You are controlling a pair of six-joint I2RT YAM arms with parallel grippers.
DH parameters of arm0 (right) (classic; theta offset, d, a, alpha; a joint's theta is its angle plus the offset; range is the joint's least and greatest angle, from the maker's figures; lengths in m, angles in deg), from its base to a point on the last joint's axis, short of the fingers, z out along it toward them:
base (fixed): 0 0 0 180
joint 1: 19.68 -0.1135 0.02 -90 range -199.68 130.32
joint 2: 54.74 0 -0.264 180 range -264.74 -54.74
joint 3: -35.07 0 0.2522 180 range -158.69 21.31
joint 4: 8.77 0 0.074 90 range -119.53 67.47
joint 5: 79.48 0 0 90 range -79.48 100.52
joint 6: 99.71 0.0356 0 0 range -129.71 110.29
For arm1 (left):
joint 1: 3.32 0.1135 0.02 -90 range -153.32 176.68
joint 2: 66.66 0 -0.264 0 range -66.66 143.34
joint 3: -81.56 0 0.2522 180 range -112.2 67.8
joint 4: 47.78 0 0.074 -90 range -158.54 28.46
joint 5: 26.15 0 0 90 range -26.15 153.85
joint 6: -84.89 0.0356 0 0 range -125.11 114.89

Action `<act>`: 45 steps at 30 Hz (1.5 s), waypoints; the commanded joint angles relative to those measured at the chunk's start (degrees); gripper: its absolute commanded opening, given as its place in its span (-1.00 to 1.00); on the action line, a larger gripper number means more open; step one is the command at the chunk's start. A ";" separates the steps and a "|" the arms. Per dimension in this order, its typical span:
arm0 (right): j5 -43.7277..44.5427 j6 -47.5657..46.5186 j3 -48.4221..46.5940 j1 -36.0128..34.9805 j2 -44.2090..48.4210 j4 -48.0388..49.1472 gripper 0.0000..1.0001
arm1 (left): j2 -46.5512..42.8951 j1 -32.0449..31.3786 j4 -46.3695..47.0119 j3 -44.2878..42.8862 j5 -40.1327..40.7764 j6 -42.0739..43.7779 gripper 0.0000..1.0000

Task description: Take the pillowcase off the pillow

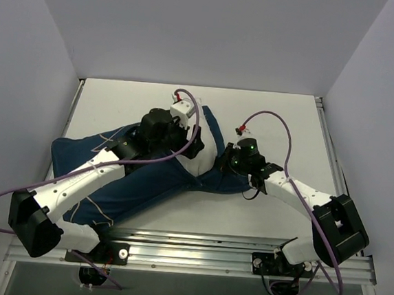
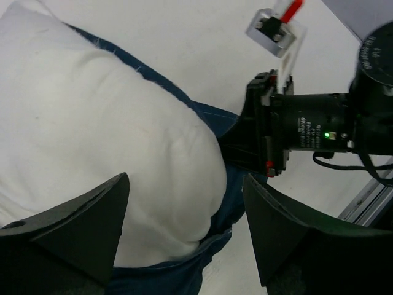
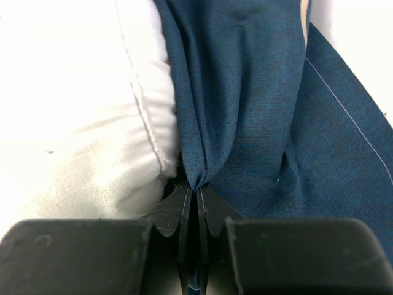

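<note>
1. Table (image 1: 270, 105): white top with walls on three sides. Both arms reach in from the near edge.
2. Pillowcase (image 1: 145, 184): navy, with thin cream line drawings. It lies crumpled across the left and centre of the table, mostly under the left arm (image 1: 76, 182). Its open end is bunched around the pillow at mid-table.
3. Pillow (image 1: 199, 160): white and plump. One end sticks out of the pillowcase mouth between the two grippers, and the rest is inside the cover. The right wrist view shows the seam edge of the pillow (image 3: 144, 117) right against the navy cloth (image 3: 245, 123).
4. Right arm (image 1: 303, 195): comes in from the right, wrist low over the fabric.
5. Left gripper (image 2: 184, 239): released, jaws wide apart. It sits over the bare end of the pillow (image 2: 92, 135), one finger (image 2: 80, 227) on each side. Can't tell if either finger touches.
6. Right gripper (image 3: 195, 195): clenched, pinching a fold of pillowcase edge just beside the pillow seam. The fabric gathers into pleats at the tips.
7. Purple cables (image 1: 285, 131): one loops off each arm.
</note>
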 commanded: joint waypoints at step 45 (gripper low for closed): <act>10.14 0.04 4.42 2.17 9.73 -8.77 -1.00 | 10.99 -1.36 -0.22 1.08 25.33 -12.01 -0.95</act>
